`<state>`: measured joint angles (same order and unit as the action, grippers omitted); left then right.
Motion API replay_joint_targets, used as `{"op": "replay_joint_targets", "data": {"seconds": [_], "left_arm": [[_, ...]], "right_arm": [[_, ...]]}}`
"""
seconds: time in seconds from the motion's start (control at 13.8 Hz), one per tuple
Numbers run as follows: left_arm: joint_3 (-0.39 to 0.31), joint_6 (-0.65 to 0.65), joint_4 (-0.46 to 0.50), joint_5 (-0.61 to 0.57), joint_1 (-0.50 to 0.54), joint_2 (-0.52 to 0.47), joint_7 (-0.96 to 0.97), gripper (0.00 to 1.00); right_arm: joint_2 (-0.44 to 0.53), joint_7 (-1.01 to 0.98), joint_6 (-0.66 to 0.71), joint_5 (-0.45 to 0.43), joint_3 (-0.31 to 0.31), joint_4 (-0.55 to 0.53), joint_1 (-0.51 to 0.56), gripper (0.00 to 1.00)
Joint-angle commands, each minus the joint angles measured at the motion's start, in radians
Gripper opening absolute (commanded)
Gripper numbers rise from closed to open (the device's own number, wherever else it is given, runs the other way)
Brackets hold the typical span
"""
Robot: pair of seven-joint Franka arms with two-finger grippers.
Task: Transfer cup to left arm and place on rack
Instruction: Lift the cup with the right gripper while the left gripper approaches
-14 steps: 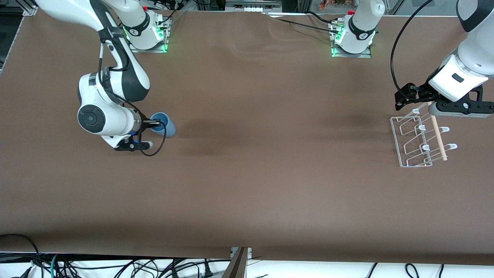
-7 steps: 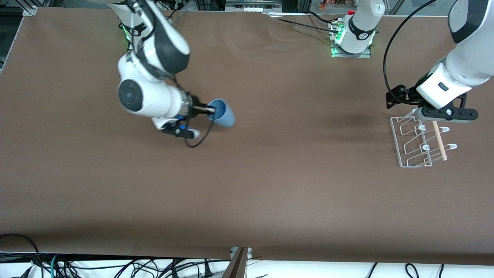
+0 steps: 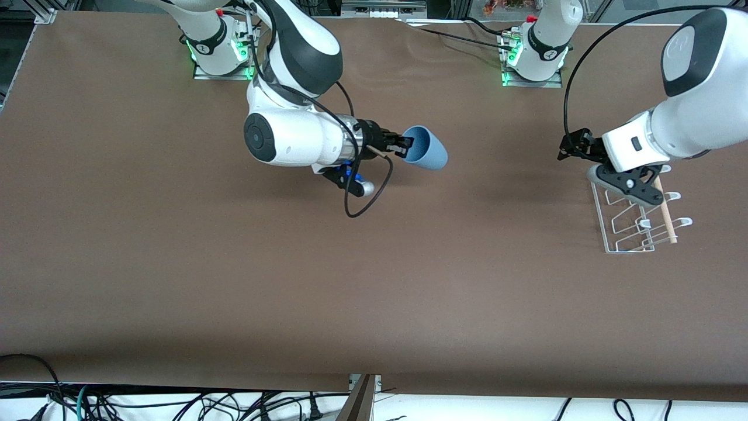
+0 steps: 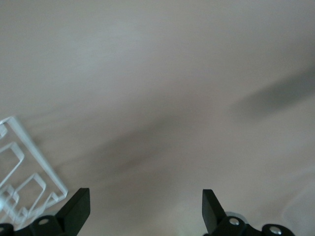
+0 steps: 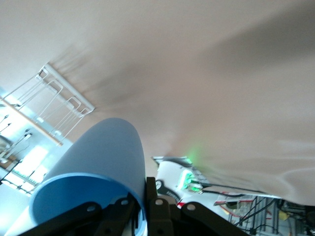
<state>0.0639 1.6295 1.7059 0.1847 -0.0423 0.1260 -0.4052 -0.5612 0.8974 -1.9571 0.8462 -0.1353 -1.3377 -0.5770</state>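
Note:
The light-blue cup [image 3: 428, 151] lies on its side in the air over the middle of the table, base toward the left arm's end. My right gripper [image 3: 404, 146] is shut on its rim, one finger inside and one outside, as the right wrist view shows [image 5: 144, 206], with the cup [image 5: 106, 162] filling the lower part. The white wire rack [image 3: 634, 215] with its wooden dowel [image 3: 664, 211] stands at the left arm's end. My left gripper [image 3: 570, 147] is open and empty in the air just beside the rack, toward the table's middle; its wrist view shows the rack's corner [image 4: 24, 172].
Both arm bases [image 3: 534, 49] with green lights stand along the table edge farthest from the front camera. A black cable [image 3: 365, 196] loops below the right wrist. Cables hang past the table edge nearest the camera.
My right arm has carried the cup up off the table at its own end and over toward the middle. My left arm has swung its gripper from over the rack toward the middle.

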Motion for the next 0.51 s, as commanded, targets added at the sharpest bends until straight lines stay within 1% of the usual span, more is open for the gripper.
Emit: {"op": "replay_joint_targets", "data": {"seconds": [0.0, 0.14, 0.43], "left_arm": [[-0.006, -0.014, 0.012, 0.117, 0.025, 0.023, -0.272, 1.00], [-0.004, -0.013, 0.024, 0.194, 0.033, 0.038, -0.455, 1.00], [-0.004, -0.008, 0.104, 0.398, 0.035, 0.038, -0.783, 1.00]], "right_arm": [[-0.032, 0.026, -0.020, 0.097, 0.008, 0.045, -0.047, 0.00], [-0.043, 0.028, -0.020, 0.113, 0.010, 0.057, -0.067, 0.00], [-0.074, 0.054, -0.026, 0.114, 0.010, 0.115, -0.070, 0.00]]}}
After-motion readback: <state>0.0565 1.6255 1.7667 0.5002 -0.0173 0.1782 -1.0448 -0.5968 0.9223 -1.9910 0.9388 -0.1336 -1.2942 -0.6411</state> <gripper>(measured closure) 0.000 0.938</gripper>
